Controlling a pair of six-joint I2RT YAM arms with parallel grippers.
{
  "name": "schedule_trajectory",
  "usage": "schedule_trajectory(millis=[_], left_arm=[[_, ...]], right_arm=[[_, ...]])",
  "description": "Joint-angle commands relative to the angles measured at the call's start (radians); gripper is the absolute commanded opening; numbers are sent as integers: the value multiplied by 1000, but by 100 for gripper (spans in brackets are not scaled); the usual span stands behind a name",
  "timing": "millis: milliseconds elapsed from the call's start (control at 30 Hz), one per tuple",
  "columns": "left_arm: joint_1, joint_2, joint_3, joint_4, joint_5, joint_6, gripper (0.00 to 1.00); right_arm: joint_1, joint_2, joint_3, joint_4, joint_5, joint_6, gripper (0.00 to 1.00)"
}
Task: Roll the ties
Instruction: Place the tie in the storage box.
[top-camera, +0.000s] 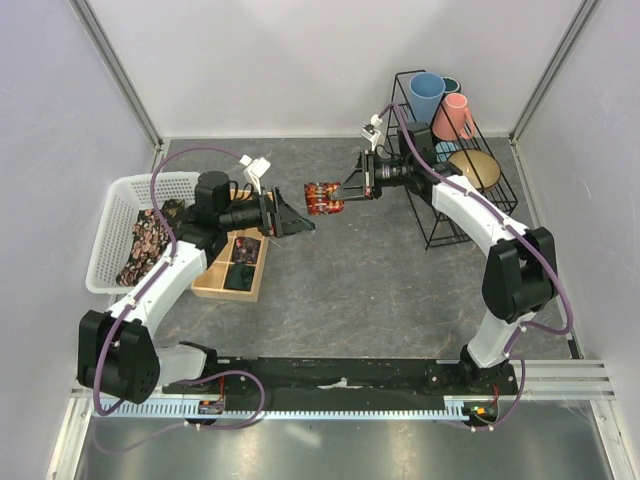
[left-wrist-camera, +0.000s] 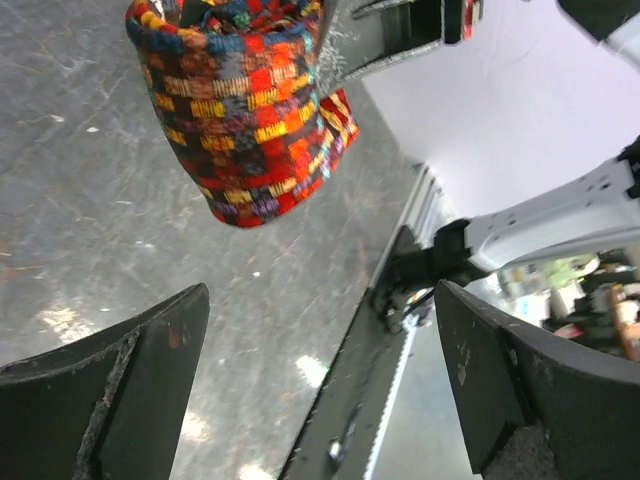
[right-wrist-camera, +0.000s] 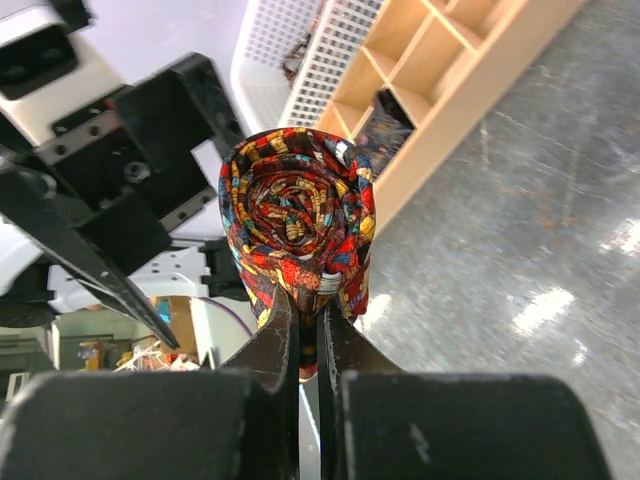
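A tie (top-camera: 322, 197) with a red, orange and yellow patchwork print is wound into a tight roll and hangs in the air over the middle of the table. My right gripper (top-camera: 343, 192) is shut on the roll's lower edge (right-wrist-camera: 308, 318), and the spiral end (right-wrist-camera: 295, 215) faces that wrist camera. My left gripper (top-camera: 297, 216) stands open just left of the roll. Its fingers (left-wrist-camera: 120, 390) are spread wide and hold nothing, with the roll (left-wrist-camera: 250, 110) beyond their tips and apart from them. More ties (top-camera: 145, 245) lie loose in the white basket (top-camera: 120, 195).
A wooden tray (top-camera: 222, 284) with compartments sits right of the basket, with dark rolled ties (top-camera: 245, 250) in it. A black wire rack (top-camera: 500, 190) at the back right carries cups (top-camera: 427, 95) and a bowl (top-camera: 474, 168). White walls enclose the table.
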Motion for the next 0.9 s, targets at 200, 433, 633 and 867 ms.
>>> schedule_trajectory(millis=[200, 433, 633, 867], left_arm=[[20, -13, -24, 205, -16, -234, 99], [20, 9, -22, 272, -13, -289, 96], [20, 29, -21, 297, -10, -319, 85], [20, 39, -28, 315, -21, -345, 78]], right_arm=[[51, -101, -29, 153, -50, 122, 0], [80, -109, -41, 181, -52, 145, 0], [97, -102, -40, 216, -50, 171, 0], [117, -102, -47, 227, -53, 175, 0]])
